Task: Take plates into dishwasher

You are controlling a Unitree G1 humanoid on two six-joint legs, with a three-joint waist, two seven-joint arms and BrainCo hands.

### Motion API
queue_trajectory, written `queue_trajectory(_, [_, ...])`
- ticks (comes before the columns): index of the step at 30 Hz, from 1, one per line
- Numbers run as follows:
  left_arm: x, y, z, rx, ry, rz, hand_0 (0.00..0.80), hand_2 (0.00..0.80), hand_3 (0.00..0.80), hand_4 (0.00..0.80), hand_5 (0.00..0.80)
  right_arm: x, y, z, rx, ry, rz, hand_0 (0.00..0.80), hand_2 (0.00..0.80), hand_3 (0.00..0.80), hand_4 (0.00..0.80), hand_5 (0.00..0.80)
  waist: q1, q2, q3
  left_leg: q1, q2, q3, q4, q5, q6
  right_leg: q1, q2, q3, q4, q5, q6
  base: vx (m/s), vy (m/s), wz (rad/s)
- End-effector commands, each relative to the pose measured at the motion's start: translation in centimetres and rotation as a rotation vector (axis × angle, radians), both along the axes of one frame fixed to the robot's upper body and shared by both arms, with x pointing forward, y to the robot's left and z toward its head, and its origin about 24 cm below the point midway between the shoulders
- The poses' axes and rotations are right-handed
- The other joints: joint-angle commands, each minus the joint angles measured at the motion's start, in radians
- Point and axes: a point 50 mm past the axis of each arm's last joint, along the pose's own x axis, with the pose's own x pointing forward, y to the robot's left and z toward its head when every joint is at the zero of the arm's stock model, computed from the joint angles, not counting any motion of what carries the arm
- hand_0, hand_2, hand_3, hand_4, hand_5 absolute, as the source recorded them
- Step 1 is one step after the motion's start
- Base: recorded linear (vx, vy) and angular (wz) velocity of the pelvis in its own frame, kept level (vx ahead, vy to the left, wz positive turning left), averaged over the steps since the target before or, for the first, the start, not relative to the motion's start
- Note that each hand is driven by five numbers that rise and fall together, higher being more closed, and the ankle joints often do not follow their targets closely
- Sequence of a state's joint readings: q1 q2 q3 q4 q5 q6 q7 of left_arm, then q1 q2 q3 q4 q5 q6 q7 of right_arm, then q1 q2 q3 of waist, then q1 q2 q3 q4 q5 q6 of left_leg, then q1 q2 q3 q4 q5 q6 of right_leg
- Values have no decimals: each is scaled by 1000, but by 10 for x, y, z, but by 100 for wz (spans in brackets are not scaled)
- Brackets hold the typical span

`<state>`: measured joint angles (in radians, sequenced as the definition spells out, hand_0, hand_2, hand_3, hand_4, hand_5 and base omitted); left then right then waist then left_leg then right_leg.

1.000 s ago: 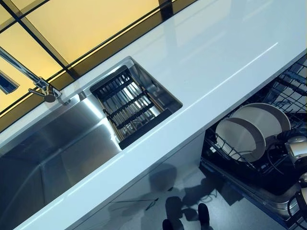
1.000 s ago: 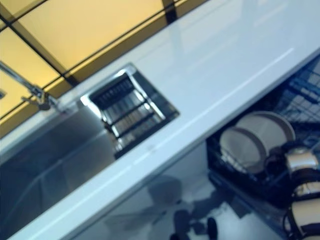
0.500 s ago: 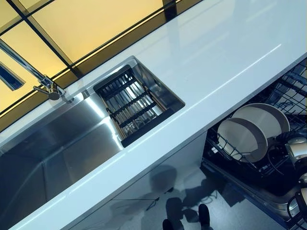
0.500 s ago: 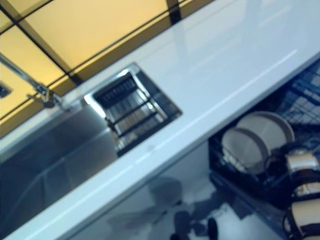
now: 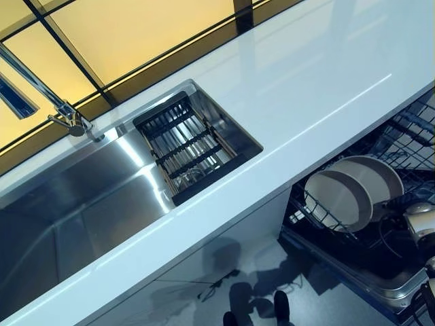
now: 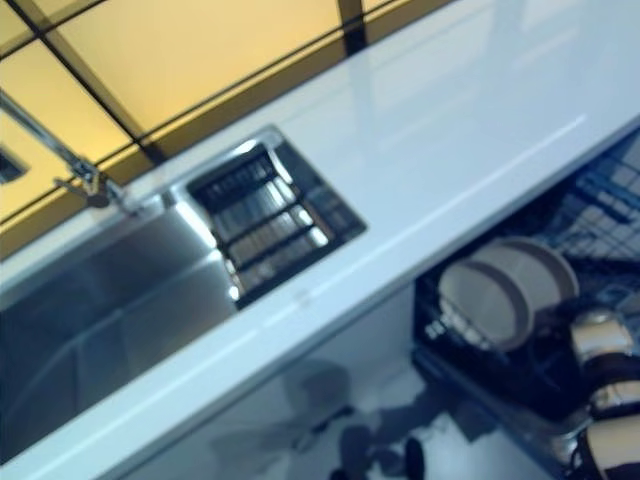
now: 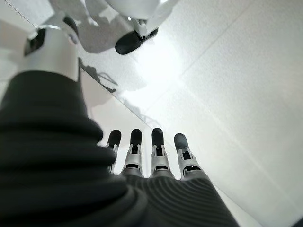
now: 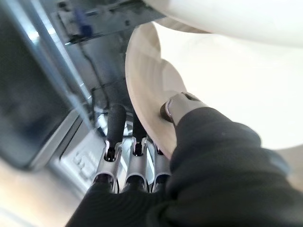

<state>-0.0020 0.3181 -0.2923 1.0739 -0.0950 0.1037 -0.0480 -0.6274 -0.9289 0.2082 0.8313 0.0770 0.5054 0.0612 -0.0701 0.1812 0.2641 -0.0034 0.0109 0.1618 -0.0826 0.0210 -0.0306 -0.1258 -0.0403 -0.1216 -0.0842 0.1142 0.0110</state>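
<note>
1. The countertop (image 5: pixel 292 81) is white, smooth and glossy, with long streaks of reflected light.
2. The sink (image 5: pixel 81 210) looks like brushed stainless steel with a soft sheen.
3. The faucet (image 5: pixel 64 115) is polished metal.
4. The drain rack (image 5: pixel 187 153) in the sink has dark matt bars over shiny metal.
5. The plates (image 5: pixel 343 197) look like glazed ceramic, cream and smooth, with a darker rim.
6. The dishwasher rack (image 5: pixel 408 136) is thin coated wire, dark.
7. The right hand (image 8: pixel 137 156) has silver metallic fingers, matt dark tips and a ribbed dark cover.
8. The left hand (image 7: pixel 151 161) has the same finish.
9. The floor (image 7: pixel 236 71) is pale and finely speckled.
</note>
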Motion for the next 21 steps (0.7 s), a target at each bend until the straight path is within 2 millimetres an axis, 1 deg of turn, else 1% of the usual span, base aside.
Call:
queue_trajectory(1, [-16, 21, 0, 75, 70, 4, 0, 0, 0, 0, 0, 4, 19, -17, -46, 75, 130, 800, 800, 800, 800, 800, -7, -90, -76, 2, 0, 10, -5, -20, -40, 32, -53, 36, -1, -5, 135, 0, 0, 0])
queue_trajectory(2, [-16, 22, 1, 78, 71, 6, 0, 0, 0, 0, 0, 3, 22, -20, -49, 77, 142, 800, 800, 800, 800, 800, -10, -95, -77, 3, 2, 10, -5, -21, -40, 34, -50, 37, -1, -5, 135, 0, 0, 0])
queue_trajectory(4, [-17, 23, 1, 79, 72, 9, 0, 0, 0, 0, 0, 2, 23, -22, -54, 80, 151, 800, 800, 800, 800, 800, -11, -99, -78, 4, 3, 11, -5, -22, -40, 36, -48, 39, -2, -5, 135, 0, 0, 0])
queue_trajectory(5, [-19, 25, 1, 82, 74, 10, 0, 0, 0, 0, 0, -1, 28, -29, -59, 91, 173, 800, 800, 800, 800, 800, -16, -108, -80, 8, 6, 14, -5, -23, -40, 40, -44, 42, -2, -6, 135, 0, 0, 0])
queue_trajectory(7, [-19, 25, 1, 85, 76, 11, 0, 0, 0, 0, 0, -3, 31, -32, -76, 108, 189, 800, 800, 800, 800, 800, -18, -114, -82, 10, 7, 16, -5, -24, -39, 42, -41, 46, -1, -6, 135, 0, 0, 0])
queue_trajectory(8, [-18, 27, 2, 89, 77, 11, 0, 0, 0, 0, 0, -5, 34, -37, -77, 114, 203, 800, 800, 800, 800, 800, -20, -122, -84, 11, 9, 16, -5, -25, -39, 45, -38, 49, -3, -5, 136, 21, -41, -2])
queue_trajectory(11, [-18, 29, 2, 99, 76, 14, 0, 0, 0, 0, 0, -8, 41, -46, -65, 128, 226, 800, 800, 800, 800, 800, -27, -139, -85, 16, 13, 19, -5, -29, -36, 47, -31, 58, -3, -3, 136, 5, -46, -3])
queue_trajectory(14, [-17, 29, 2, 106, 73, 14, 0, 0, 0, 0, 0, -10, 45, -52, -47, 132, 226, 800, 800, 800, 800, 800, -30, -149, -84, 19, 17, 22, -5, -31, -34, 49, -24, 64, -3, -4, 134, -3, -33, -3])
queue_trajectory(16, [-16, 30, 3, 112, 73, 17, 0, 0, 0, 0, 0, -11, 45, -53, -41, 123, 219, 461, 461, 461, 461, 461, -30, -154, -83, 19, 19, 24, -5, -32, -33, 49, -21, 68, -3, -4, 133, -6, -27, -4])
queue_trajectory(17, [-16, 30, 3, 115, 72, 18, 0, 0, 0, 0, 0, -11, 46, -54, -33, 121, 219, 424, 424, 424, 424, 424, -30, -156, -83, 19, 20, 25, -5, -32, -33, 49, -20, 68, -3, -4, 134, -8, -30, -3])
queue_trajectory(18, [-15, 31, 3, 118, 73, 17, 0, 0, 0, 0, 0, -11, 46, -54, -22, 122, 218, 424, 424, 424, 424, 424, -29, -158, -83, 19, 20, 26, -5, -33, -33, 49, -20, 68, -3, -4, 134, 0, 0, 0])
queue_trajectory(20, [-15, 32, 4, 121, 71, 20, 0, 0, 0, 0, 0, -10, 47, -55, -12, 128, 222, 565, 565, 565, 565, 565, -27, -159, -81, 18, 21, 26, -5, -33, -33, 48, -19, 69, -3, -4, 133, 0, 0, 0])
queue_trajectory(21, [-14, 32, 4, 122, 72, 19, 0, 0, 0, 0, 0, -9, 47, -54, -13, 129, 219, 511, 511, 511, 511, 511, -26, -160, -80, 17, 21, 26, -5, -32, -33, 48, -19, 69, -3, -3, 133, 0, 0, 0])
